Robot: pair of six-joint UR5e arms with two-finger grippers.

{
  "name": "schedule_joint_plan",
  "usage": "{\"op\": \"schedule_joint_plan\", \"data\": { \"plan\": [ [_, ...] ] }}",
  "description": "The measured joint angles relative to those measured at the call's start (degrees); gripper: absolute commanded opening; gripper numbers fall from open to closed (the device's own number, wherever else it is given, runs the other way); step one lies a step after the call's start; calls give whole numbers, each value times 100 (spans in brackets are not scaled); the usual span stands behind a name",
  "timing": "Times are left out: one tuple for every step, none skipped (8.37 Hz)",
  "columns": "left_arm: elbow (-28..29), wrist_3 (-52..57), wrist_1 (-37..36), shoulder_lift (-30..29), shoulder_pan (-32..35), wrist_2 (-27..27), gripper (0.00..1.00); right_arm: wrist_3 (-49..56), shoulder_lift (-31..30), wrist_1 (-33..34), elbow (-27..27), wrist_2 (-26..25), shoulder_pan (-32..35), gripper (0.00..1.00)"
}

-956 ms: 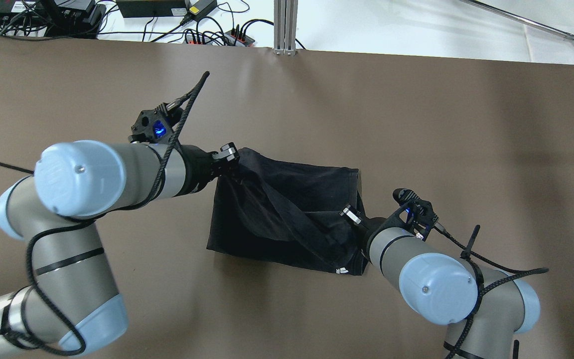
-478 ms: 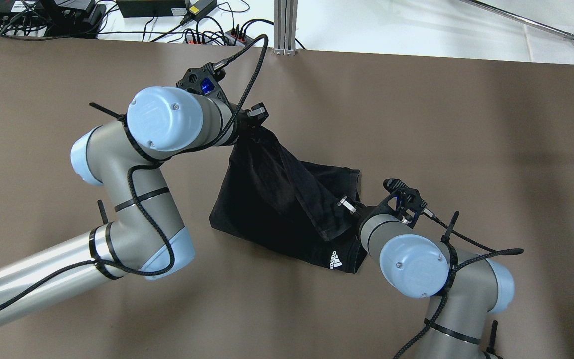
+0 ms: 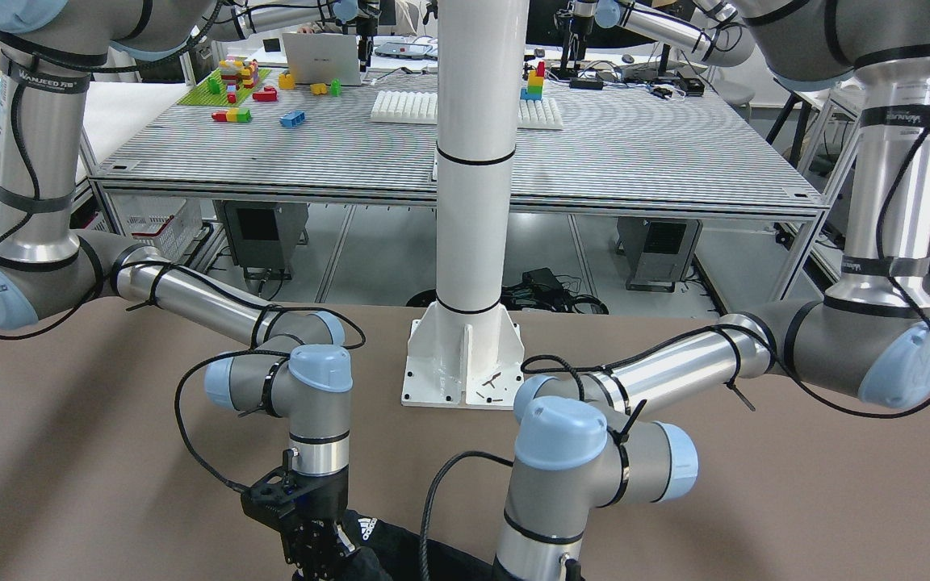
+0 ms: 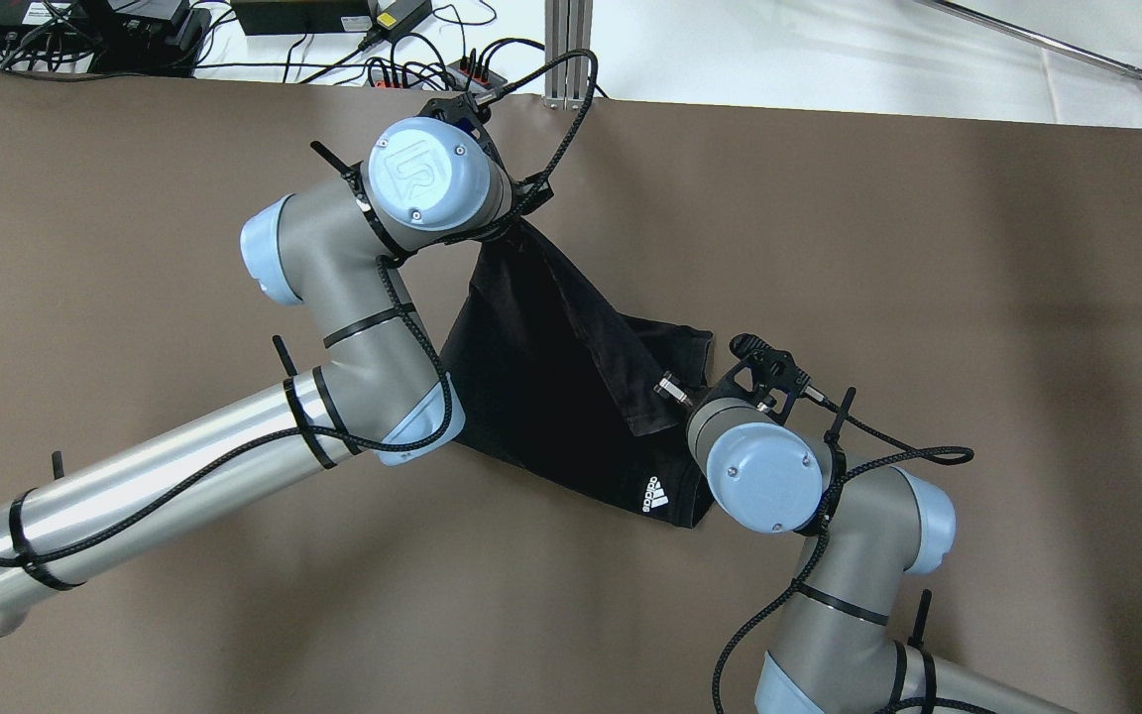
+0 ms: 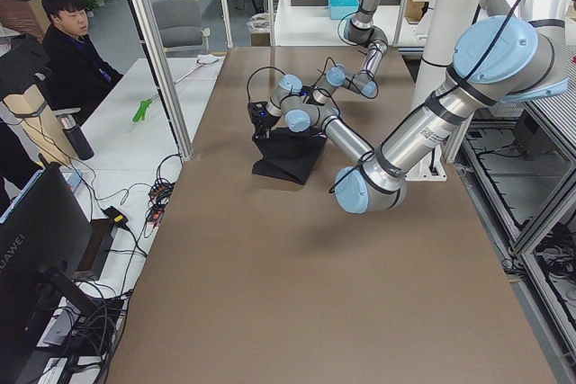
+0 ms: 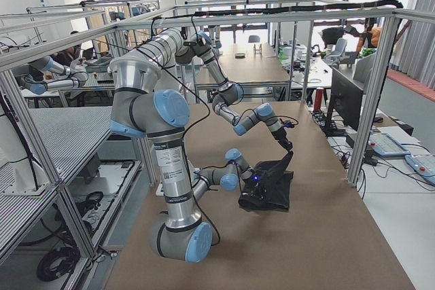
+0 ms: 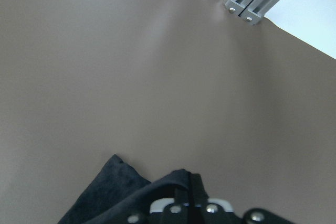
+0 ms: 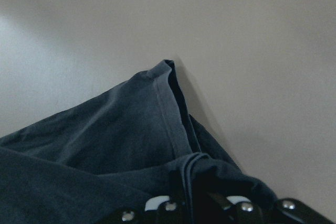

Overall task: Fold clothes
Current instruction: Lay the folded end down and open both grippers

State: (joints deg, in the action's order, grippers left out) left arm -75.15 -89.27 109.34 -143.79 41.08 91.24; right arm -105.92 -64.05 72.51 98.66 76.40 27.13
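Note:
The clothes are one black garment [image 4: 551,387] with a white three-stripe logo [image 4: 657,493], partly lying on the brown table [image 4: 928,297]. My left gripper [image 4: 529,213] is shut on one corner and holds it up near the table's far edge, so the fabric hangs as a taut sloping sheet. My right gripper [image 4: 672,395] is shut on the hem of the garment at its right side, low over the table. In the left wrist view the black fabric [image 7: 115,195] bunches at the fingers. In the right wrist view a hemmed fold [image 8: 131,129] runs into the jaws.
An aluminium post [image 4: 568,50] stands at the far edge just beyond the left gripper, with cables and a power strip [image 4: 432,74] behind it. A white pedestal [image 3: 465,355] stands at the robot's side. A person [image 5: 72,51] sits beyond the table.
My left gripper has carried its corner of the garment down and toward the far edge. The right gripper has shifted slightly toward the far edge. The logo side is still in view.

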Motion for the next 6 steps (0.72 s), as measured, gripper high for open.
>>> {"op": "schedule_joint_plan", "data": {
  "plan": [
    [440,62,77,-175,1,-25,72,54,70,-105,-171,10,18,75],
    [818,89,238,-280,-11,-106,93,138,111,-250,-290,21,40,90],
    [1091,115,425,-346,-10,-188,94,253,180,-341,-348,94,117,91],
    [1218,189,559,-403,6,-220,94,405,289,-373,-361,364,282,92],
    [1247,224,638,-501,94,-141,94,536,378,-378,-335,791,524,93],
    [1245,203,710,-601,249,130,94,654,415,-375,-235,1224,781,93]
  ]
}}
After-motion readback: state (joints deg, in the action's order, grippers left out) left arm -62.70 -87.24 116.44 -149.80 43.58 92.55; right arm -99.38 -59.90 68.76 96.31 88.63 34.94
